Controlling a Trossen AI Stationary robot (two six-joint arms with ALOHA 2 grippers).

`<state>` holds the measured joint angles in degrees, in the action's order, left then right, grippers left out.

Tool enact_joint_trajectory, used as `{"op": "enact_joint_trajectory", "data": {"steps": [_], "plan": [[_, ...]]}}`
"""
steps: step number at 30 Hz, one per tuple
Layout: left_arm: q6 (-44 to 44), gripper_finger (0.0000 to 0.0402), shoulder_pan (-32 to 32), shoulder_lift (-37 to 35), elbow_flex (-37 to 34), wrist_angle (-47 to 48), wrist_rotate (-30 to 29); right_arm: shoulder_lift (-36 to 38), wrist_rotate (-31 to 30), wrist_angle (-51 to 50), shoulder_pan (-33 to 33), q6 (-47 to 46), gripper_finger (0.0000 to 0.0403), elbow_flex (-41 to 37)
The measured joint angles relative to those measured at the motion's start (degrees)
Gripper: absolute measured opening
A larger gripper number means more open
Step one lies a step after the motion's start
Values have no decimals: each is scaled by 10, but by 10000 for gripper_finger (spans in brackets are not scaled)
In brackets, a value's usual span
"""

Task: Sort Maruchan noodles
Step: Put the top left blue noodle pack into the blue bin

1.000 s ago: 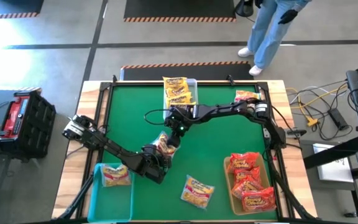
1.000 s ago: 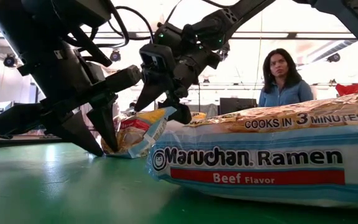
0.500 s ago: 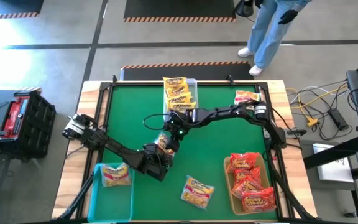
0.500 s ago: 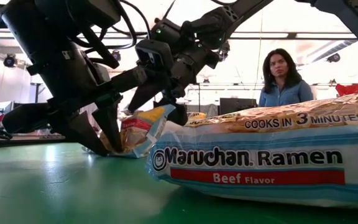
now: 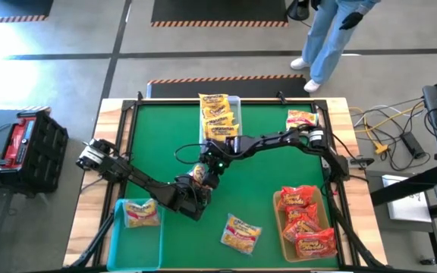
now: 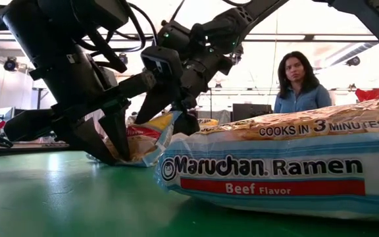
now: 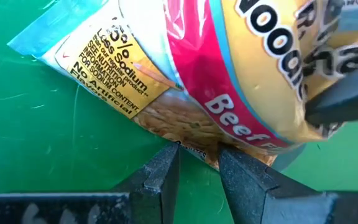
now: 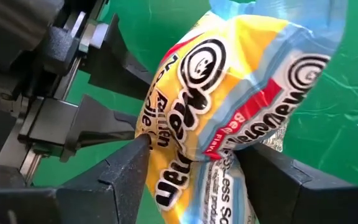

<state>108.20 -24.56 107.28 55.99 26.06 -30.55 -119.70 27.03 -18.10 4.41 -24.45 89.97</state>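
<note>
A yellow and pale-blue Maruchan noodles packet (image 5: 199,175) stands tilted at the table's middle between both grippers. My left gripper (image 7: 197,165), coming from the near left, is shut on its lower edge. My right gripper (image 8: 194,155), coming from the far right, has its fingers around the packet's upper part (image 6: 164,122). Another such packet (image 5: 241,231) lies flat near the front edge and fills the low view (image 6: 275,168). My left gripper pinches the packet's lower edge (image 7: 194,148) between its two fingers, slanting down from the near left. The packet's lower end (image 6: 137,160) rests on the green table and the packet tilts up from there. My right gripper has the packet's upper part between its two fingers, one (image 8: 132,155) on each bulging side (image 8: 166,143). It slants down from the far right. The packet reaches far back between the fingers and curves there.
A bin with yellow packets (image 5: 218,114) is at the far middle, and a red packet (image 5: 300,117) at the far right. A bin of red packets (image 5: 306,224) is near right, a teal bin (image 5: 120,227) with one packet near left. A person (image 6: 299,82) stands behind.
My right gripper has come down and toward the near left, onto the packet's upper part beside my left gripper. The packet has stayed on the table in my left gripper's hold.
</note>
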Motion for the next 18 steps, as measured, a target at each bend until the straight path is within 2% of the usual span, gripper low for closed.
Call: {"op": "enact_joint_trajectory", "data": {"steps": [6,18], "plan": [[0,97,0,0,0,0,0,-1,1,1,-2,2,207,3],[-14,97,0,0,3,0,1,-2,9,0,3,-13,140,3]]}}
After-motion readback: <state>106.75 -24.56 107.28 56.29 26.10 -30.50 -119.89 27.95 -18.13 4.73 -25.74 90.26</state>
